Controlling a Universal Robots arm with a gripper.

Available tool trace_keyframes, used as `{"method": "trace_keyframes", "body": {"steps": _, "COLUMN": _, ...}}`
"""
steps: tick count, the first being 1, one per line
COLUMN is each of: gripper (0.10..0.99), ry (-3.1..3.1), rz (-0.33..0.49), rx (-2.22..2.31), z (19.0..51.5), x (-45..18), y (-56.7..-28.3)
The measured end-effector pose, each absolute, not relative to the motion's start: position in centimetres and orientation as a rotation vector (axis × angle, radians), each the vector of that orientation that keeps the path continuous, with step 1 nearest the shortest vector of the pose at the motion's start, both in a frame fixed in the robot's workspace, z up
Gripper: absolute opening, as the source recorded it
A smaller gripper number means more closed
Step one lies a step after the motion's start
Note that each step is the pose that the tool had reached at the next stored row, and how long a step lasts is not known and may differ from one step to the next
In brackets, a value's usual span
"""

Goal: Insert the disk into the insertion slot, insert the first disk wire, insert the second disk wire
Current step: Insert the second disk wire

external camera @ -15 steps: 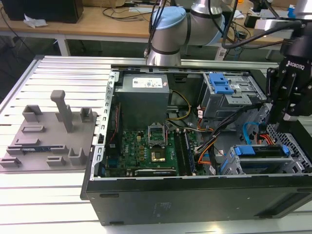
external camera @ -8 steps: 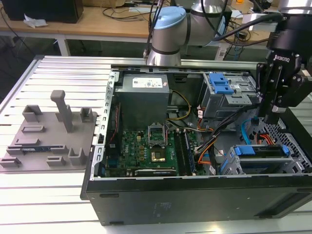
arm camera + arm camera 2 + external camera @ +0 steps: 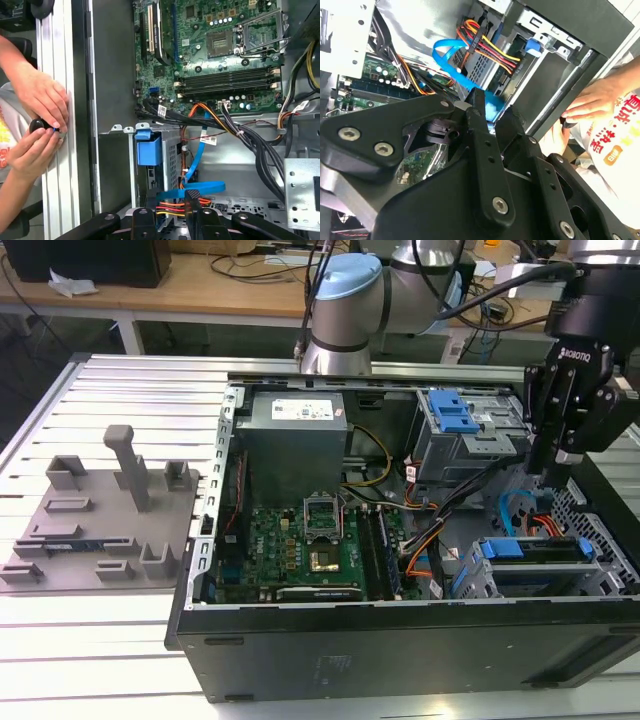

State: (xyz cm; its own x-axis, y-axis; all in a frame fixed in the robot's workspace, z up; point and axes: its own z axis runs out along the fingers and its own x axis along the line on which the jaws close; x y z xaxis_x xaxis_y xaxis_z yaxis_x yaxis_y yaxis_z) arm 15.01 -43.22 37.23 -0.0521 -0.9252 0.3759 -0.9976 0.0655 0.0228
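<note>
- The disk (image 3: pixel 535 550), a flat grey slab framed in bright blue plastic, is seen seated in the insertion slot (image 3: pixel 467 578). The slot is a low cage of perforated sheet metal inside the open computer case (image 3: pixel 400 650), at the exterior view's right.
- The gripper (image 3: pixel 494 112) is held above that cage. In the second wrist view its matte black fingers (image 3: pixel 479 131) are seen part open above a glossy blue flat cable (image 3: pixel 489 104) that curls into a loop.
- Beside the loop lies a bundle of red, yellow and orange wires (image 3: pixel 487 45).
- In the first wrist view a green motherboard (image 3: pixel 225 55) is shown. A person's hands (image 3: pixel 42 97) are closed around a small round black object (image 3: pixel 39 125) on the ribbed aluminium table (image 3: pixel 55 190).
- In the exterior view a boxy grey power supply (image 3: pixel 295 435), a taller cage with a blue latch (image 3: pixel 455 418) and a grey moulded fixture plate (image 3: pixel 100 525) are shown.
</note>
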Motion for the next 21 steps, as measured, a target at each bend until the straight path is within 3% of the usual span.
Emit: {"method": "trace_keyframes", "body": {"steps": 21, "gripper": 0.361, "ry": -2.03, "rz": 0.349, "rx": 1.937, "z": 36.4, "x": 15.2, "y": -44.9}}
